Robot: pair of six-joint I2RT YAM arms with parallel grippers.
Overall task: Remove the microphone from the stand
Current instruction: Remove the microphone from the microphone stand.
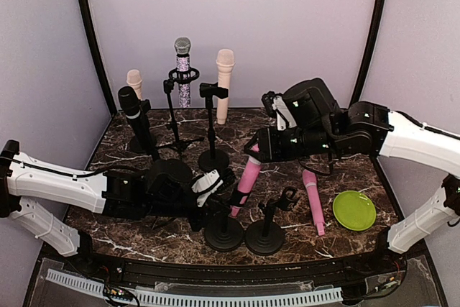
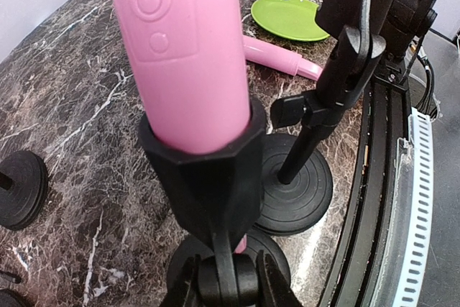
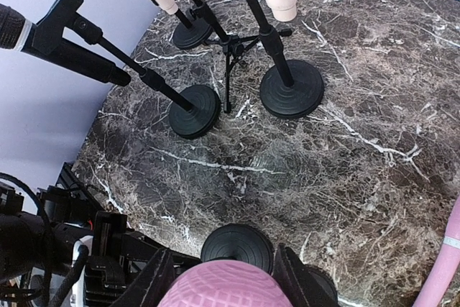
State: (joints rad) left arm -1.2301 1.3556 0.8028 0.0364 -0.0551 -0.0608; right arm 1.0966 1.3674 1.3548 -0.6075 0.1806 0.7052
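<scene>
While the left tool (image 2: 228,284) clenches the stem of the stand (image 2: 205,170) just beneath its clip, the right tool (image 1: 259,150) grasps the head of the pink microphone (image 1: 246,181), which sits tilted in that clip near the front edge of the surface (image 1: 345,177). Just beside it on the right rises an empty stand (image 1: 264,235), its clip close to the microphone's lower end and the two round bases side by side. Further right, a second pink microphone (image 1: 313,203) lies flat on the marble next to a green plate (image 1: 354,210). At the back stand a leaning black microphone (image 1: 133,109), a glittery microphone (image 1: 183,70) on a tripod, a cream microphone (image 1: 225,80) and a smaller cream one (image 1: 134,80). From above, the right tool covers the pink microphone's head and the left arm hides part of the stand's stem. The left wrist view cuts the microphone off at the top, and the right wrist view shows only its mesh dome at the bottom edge. A black rail (image 2: 374,199) runs along the near edge just beside the front bases, and open marble lies between the front stands and the back row.
</scene>
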